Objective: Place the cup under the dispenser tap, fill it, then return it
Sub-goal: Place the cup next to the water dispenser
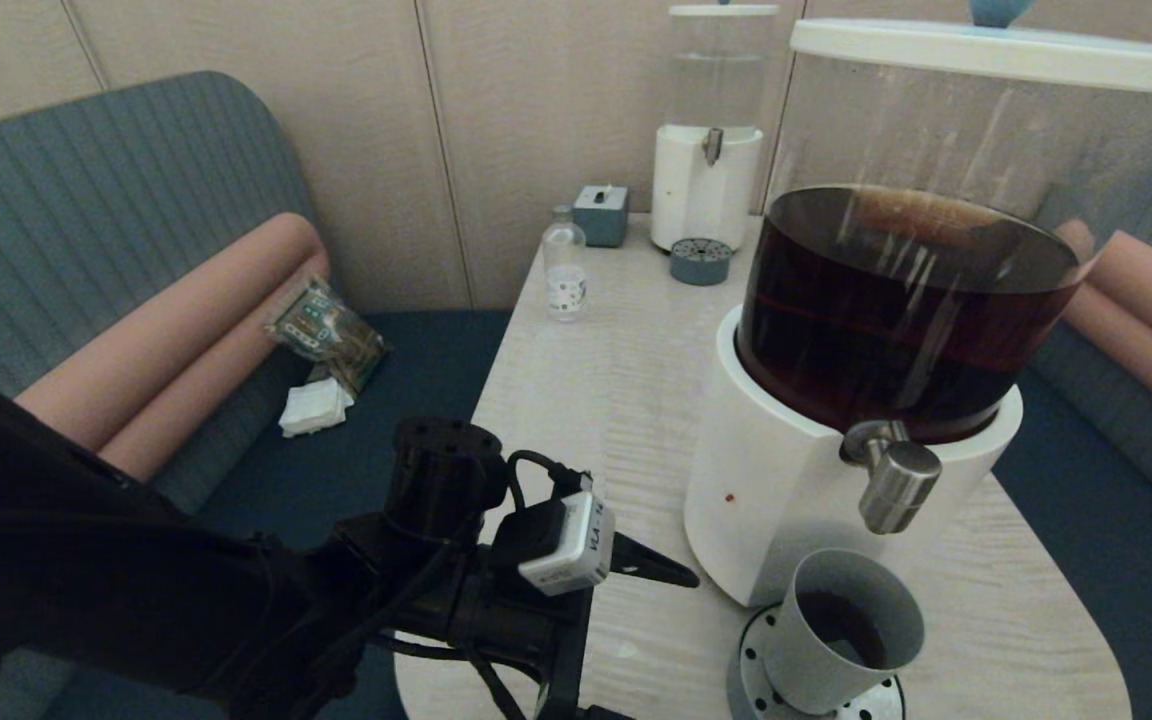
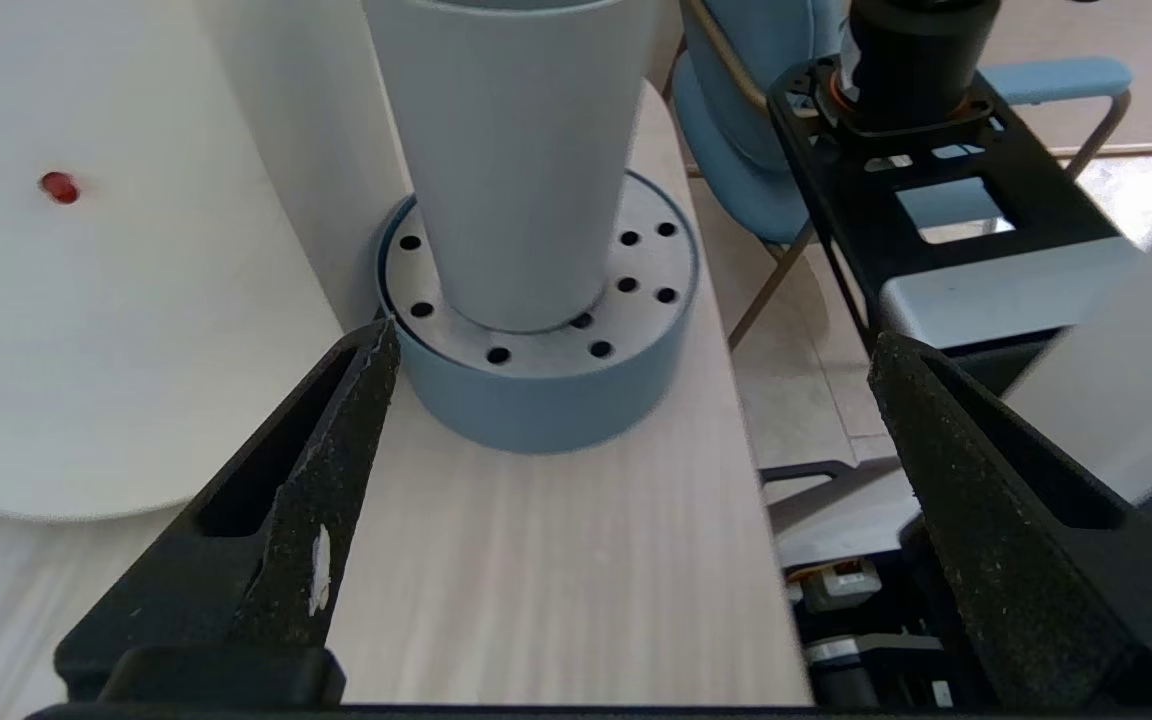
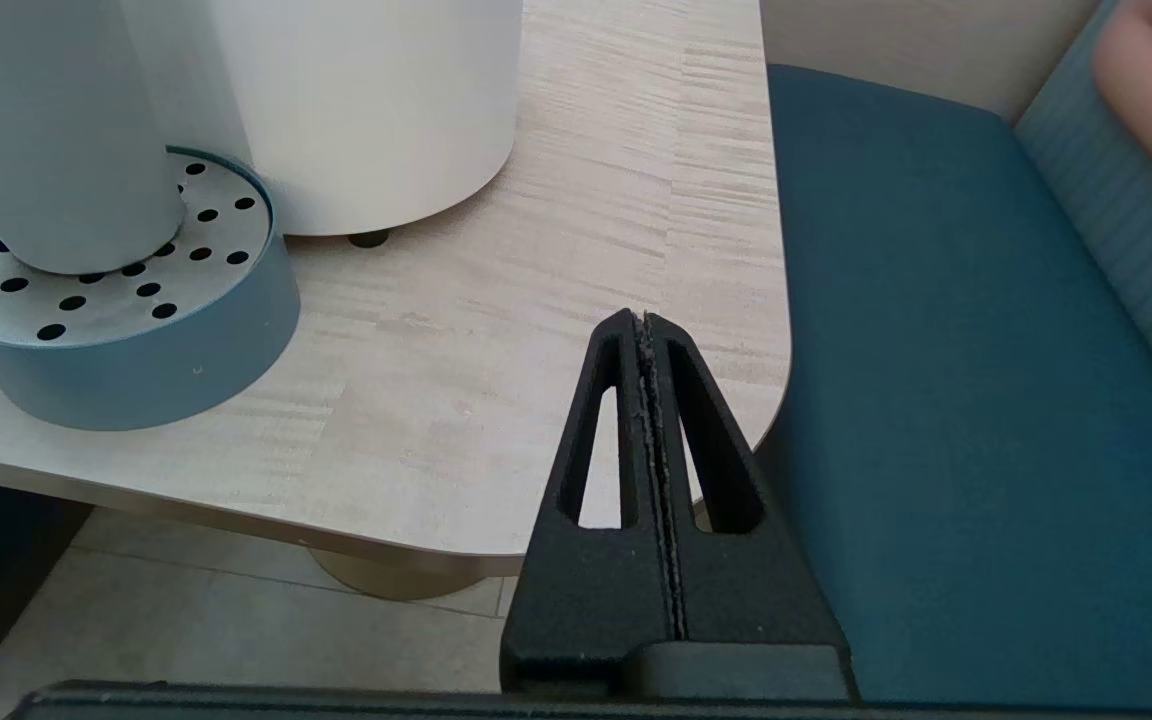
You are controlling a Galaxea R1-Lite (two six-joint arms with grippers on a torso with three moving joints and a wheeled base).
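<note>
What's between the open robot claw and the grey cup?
Only bare table and the drip tray's blue rim separate the left gripper from the cup, per the left wrist view.

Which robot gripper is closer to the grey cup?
Probably the left. The left gripper is open and aimed at the cup on its drip tray. The right gripper is shut, by the table's edge, off to the side.

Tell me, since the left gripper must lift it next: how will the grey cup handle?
The cup holds dark liquid, so jerks would probably slosh it. Its smooth tapered wall may slip upward through the left gripper's open fingers. Narrow-footed on the drip tray, it could tip if nudged.
</note>
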